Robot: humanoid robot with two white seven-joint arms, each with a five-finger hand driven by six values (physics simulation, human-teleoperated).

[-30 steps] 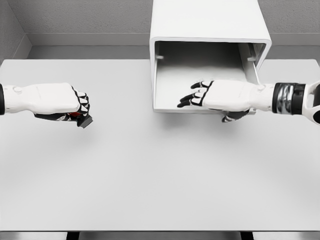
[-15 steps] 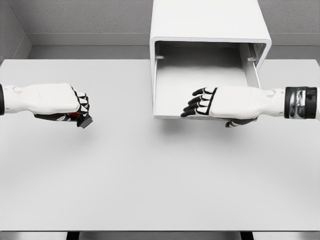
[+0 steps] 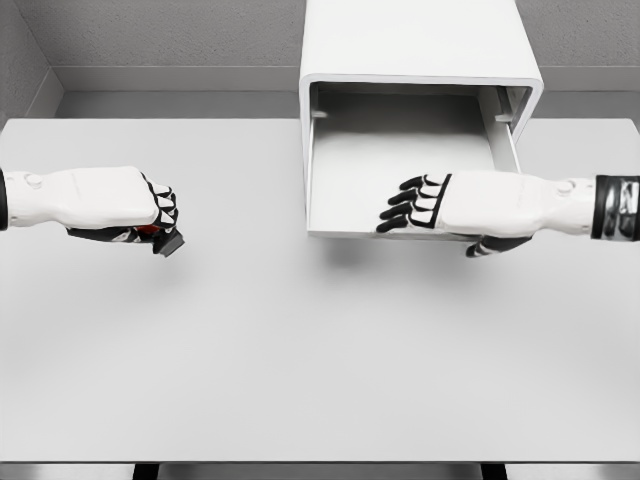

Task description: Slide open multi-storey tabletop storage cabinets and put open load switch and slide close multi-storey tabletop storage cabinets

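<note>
A white tabletop cabinet (image 3: 420, 40) stands at the back centre, and its lowest drawer (image 3: 360, 170) is slid out toward me with nothing in it. My right hand (image 3: 412, 207) hovers over the drawer's front right edge. Its fingers (image 3: 405, 196) are loosely bent and point left, with the thumb just below the drawer's front lip, and they hold nothing. At the left, above the table, my left hand (image 3: 160, 218) is shut on the load switch (image 3: 168, 241), a small dark block with a red part that pokes out under the knuckles.
The white table (image 3: 300, 340) stretches wide in front of the cabinet. A grey wall runs behind it, and the table's front edge lies near the bottom of the view.
My right hand has drawn back to the right along the drawer's front edge. The drawer, the left hand and the switch have stayed put.
</note>
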